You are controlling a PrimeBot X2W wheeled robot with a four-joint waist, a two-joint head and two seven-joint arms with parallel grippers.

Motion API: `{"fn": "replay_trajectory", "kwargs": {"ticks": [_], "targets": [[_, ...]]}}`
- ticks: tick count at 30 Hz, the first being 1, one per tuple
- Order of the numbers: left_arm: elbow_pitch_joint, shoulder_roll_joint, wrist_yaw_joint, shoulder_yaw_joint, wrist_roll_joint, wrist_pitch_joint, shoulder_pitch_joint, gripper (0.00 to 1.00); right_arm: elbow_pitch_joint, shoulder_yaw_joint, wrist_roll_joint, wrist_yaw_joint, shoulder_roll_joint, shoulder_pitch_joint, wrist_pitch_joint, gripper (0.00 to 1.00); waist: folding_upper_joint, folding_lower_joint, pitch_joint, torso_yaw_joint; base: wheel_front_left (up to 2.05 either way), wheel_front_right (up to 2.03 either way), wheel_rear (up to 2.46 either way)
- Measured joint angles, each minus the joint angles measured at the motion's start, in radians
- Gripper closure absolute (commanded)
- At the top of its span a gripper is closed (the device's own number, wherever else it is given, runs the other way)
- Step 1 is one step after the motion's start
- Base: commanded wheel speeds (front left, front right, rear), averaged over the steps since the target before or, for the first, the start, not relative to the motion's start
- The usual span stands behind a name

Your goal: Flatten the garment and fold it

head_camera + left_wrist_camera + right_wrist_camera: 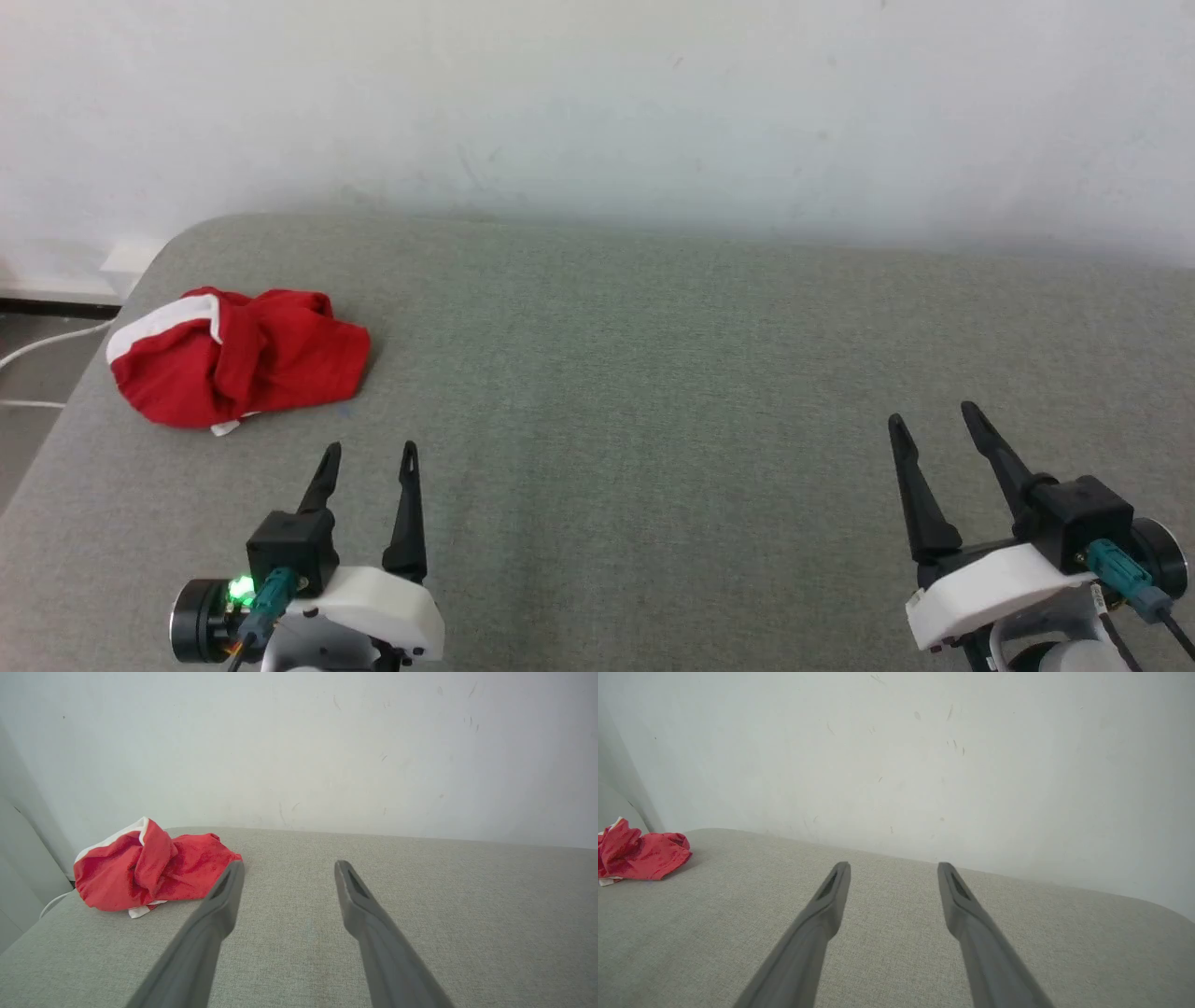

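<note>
Head view: found the garment (238,359) at the middle left of the frame, bunched into a crumpled red heap with a white band along its upper left edge and a scrap of white trim at its lower edge. Noted it lying on the grey fabric-covered surface (653,373), close to that surface's rounded left corner, neither flattened nor folded.

Logged the left gripper (370,450) at the lower left, pointing up the frame, spread wide and empty, just below and right of the garment but clear of it. Logged the right gripper (933,413) at the lower right, likewise spread wide and empty, well apart from the garment. Noted a green light (241,588) lit on the left wrist housing. Noted a white wall (597,93) across the top and a white cable (47,341) at the far left edge, beyond the surface.

Left wrist view: saw the garment (149,872) at the middle left. Saw the tip of one finger (224,896) overlapping its right edge in the picture; could not tell contact from this angle.

Right wrist view: saw the garment (640,854) at the far left edge, partly cut off by the frame, well apart from the widely parted fingers (831,896) over bare grey fabric.
</note>
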Motion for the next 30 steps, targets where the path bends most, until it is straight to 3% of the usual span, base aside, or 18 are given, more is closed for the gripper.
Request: {"fn": "replay_trajectory", "kwargs": {"ticks": [30], "targets": [[0.015, 0.0, 0.007, -0.002, -0.016, -0.063, 0.02, 0.0, 0.038, 0.031, 0.04, 0.0, 0.001, 0.016, -0.061, 0.0, 0.0, 0.0, -0.022, 0.208, 0.0, 0.0, 0.0]]}}
